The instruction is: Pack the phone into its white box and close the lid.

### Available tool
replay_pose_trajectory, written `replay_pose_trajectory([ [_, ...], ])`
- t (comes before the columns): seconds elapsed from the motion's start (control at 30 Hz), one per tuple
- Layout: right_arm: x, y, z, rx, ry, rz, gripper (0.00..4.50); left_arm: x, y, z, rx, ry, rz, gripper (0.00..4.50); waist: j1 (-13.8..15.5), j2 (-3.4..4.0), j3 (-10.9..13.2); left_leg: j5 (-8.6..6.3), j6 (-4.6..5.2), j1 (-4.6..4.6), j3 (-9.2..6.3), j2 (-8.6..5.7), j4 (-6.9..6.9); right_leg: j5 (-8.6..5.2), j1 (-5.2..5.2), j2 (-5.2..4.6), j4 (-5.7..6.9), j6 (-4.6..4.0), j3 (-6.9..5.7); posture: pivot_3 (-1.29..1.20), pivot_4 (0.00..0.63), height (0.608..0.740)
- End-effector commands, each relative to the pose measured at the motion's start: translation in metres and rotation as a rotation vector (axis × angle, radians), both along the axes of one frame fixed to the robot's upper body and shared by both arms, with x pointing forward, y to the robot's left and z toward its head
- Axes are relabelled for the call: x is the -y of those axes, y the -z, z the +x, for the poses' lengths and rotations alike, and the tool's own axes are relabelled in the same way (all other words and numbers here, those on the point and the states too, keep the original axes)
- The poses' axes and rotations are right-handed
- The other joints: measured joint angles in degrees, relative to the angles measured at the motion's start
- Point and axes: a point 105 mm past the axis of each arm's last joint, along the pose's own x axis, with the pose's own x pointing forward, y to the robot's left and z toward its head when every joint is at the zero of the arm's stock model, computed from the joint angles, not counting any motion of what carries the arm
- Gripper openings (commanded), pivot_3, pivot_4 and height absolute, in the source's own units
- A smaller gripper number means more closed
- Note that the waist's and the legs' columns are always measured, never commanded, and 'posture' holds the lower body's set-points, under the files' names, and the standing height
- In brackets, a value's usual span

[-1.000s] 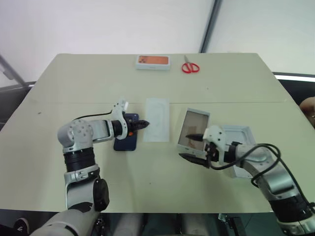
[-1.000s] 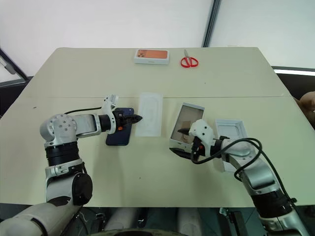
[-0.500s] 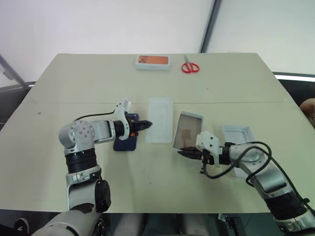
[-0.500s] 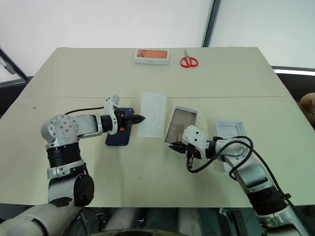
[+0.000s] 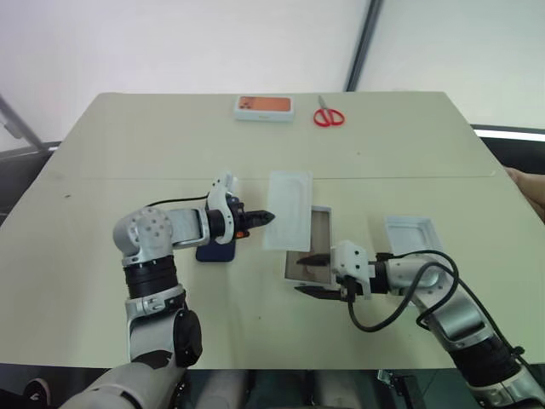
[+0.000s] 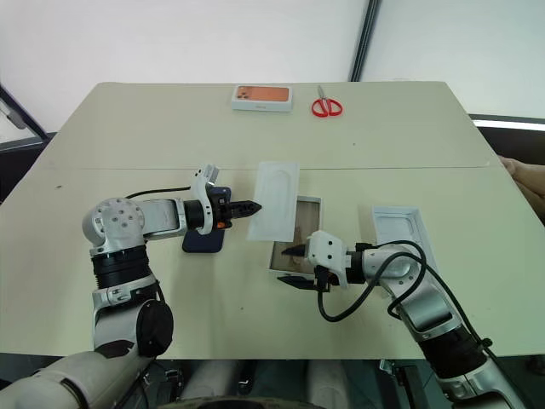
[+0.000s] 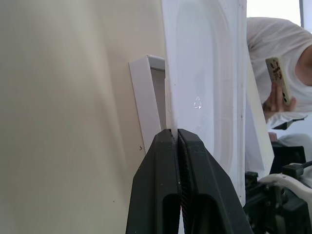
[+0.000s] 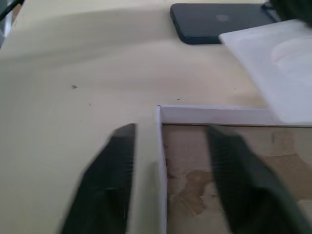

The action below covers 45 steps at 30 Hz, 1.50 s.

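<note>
I see my left pincer (image 7: pixel 176 141) clamped on the white insert (image 5: pixel 287 210), my right pincer (image 8: pixel 168 180) spread astride the white box (image 6: pixel 295 240) wall, the phone (image 8: pixel 219 22) on the desk (image 5: pixel 170 145).

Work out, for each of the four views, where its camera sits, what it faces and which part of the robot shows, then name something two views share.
Left eye view: on the head, looking down over the table; both arms show.
Right eye view: its stereo twin, same scene.
Left wrist view: along the shut left gripper pinching the flat white insert; a person sits beyond.
Right wrist view: along the open right gripper straddling a wall of the white box, with the phone beyond.
Shared: both wrist views show the white box and insert.
</note>
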Motion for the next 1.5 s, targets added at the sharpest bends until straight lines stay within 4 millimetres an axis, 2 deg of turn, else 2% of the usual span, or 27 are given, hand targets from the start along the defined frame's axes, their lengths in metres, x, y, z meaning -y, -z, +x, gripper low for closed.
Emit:
replay_pose_trajectory([
  [0.03, 0.024, -0.037, -0.01, 0.014, 0.043, 0.099, 3.56, 0.008, -0.006, -0.007, 0.043, 0.028, 0.009, 0.0, 0.39, 0.0, 0.0, 0.0, 0.0, -0.03, -0.02, -0.01, 0.0, 0.0, 0.01, -0.02, -0.03, 0.0, -0.01, 0.0, 0.15, 0.74],
  [0.17, 0.061, -0.031, -0.023, -0.012, 0.137, 0.035, 3.56, 0.019, -0.005, -0.01, 0.041, 0.041, -0.008, 0.0, 0.21, -0.07, 0.04, -0.05, 0.08, -0.19, -0.05, -0.04, 0.06, 0.0, -0.01, -0.05, -0.17, 0.01, -0.07, 0.0, 0.15, 0.74],
  [0.23, 0.077, -0.03, -0.022, -0.002, 0.205, 0.019, 3.56, 0.024, -0.004, -0.01, 0.029, 0.038, -0.02, 0.0, 0.16, -0.06, 0.04, -0.04, 0.07, -0.2, -0.05, -0.03, 0.08, 0.0, -0.02, -0.04, -0.15, 0.01, -0.08, 0.0, 0.15, 0.74],
  [0.3, 0.084, -0.031, -0.018, 0.022, 0.25, 0.016, 3.56, 0.03, 0.001, -0.012, 0.011, 0.046, -0.018, 0.0, -0.14, -0.07, 0.04, -0.04, 0.07, -0.18, 0.0, 0.0, 0.11, 0.0, -0.01, -0.04, -0.15, 0.01, -0.07, 0.0, 0.15, 0.74],
  [0.5, 0.082, -0.033, -0.007, 0.078, 0.28, 0.028, 3.56, 0.042, 0.014, -0.017, -0.041, 0.062, 0.002, 0.0, 0.12, -0.08, 0.05, -0.04, 0.07, -0.19, 0.03, 0.02, 0.06, 0.0, -0.04, -0.03, -0.15, 0.01, -0.06, 0.0, 0.15, 0.74],
  [0.73, 0.08, -0.031, -0.002, 0.105, 0.286, 0.021, 3.56, 0.046, 0.016, -0.02, -0.055, 0.077, -0.014, 0.0, 0.14, -0.08, 0.05, -0.03, 0.07, -0.21, 0.02, -0.01, 0.12, 0.01, -0.03, -0.04, -0.16, 0.02, -0.06, 0.0, 0.15, 0.74],
  [0.87, 0.079, -0.032, 0.0, 0.115, 0.285, 0.022, 3.63, 0.046, 0.016, -0.021, -0.061, 0.079, -0.021, 1.38, 0.13, -0.08, 0.05, -0.03, 0.07, -0.21, 0.02, 0.0, 0.11, 0.01, -0.04, -0.04, -0.15, 0.02, -0.06, 0.0, 0.15, 0.74],
  [1.07, 0.076, -0.034, 0.011, 0.15, 0.288, 0.039, 3.63, 0.04, 0.01, -0.019, -0.025, 0.077, 0.002, 4.39, 0.08, -0.05, 0.03, -0.03, 0.06, -0.13, 0.02, 0.0, 0.11, 0.01, 0.04, -0.03, -0.15, 0.02, -0.07, 0.0, 0.15, 0.74],
  [1.27, 0.06, -0.058, 0.038, 0.208, 0.359, 0.177, 3.63, 0.028, -0.029, -0.015, 0.15, 0.101, -0.046, 4.45, -0.05, -0.06, 0.06, -0.02, 0.04, -0.17, 0.01, 0.0, 0.09, 0.01, -0.04, -0.03, -0.13, 0.01, -0.05, 0.0, 0.15, 0.74],
  [1.43, 0.049, -0.057, 0.045, 0.214, 0.353, 0.175, 3.63, 0.024, -0.042, -0.018, 0.217, 0.132, -0.075, 4.45, 0.17, -0.04, 0.05, 0.0, 0.01, -0.18, -0.05, -0.01, 0.03, 0.01, -0.05, -0.02, -0.14, 0.01, -0.07, 0.0, 0.15, 0.74],
  [1.5, 0.05, -0.056, 0.047, 0.224, 0.354, 0.159, 3.63, 0.024, -0.04, -0.022, 0.191, 0.156, -0.094, 4.45, 0.08, -0.04, 0.05, 0.0, 0.02, -0.2, -0.04, -0.04, 0.04, 0.01, -0.06, -0.03, -0.14, 0.01, -0.06, 0.0, 0.15, 0.74],
])
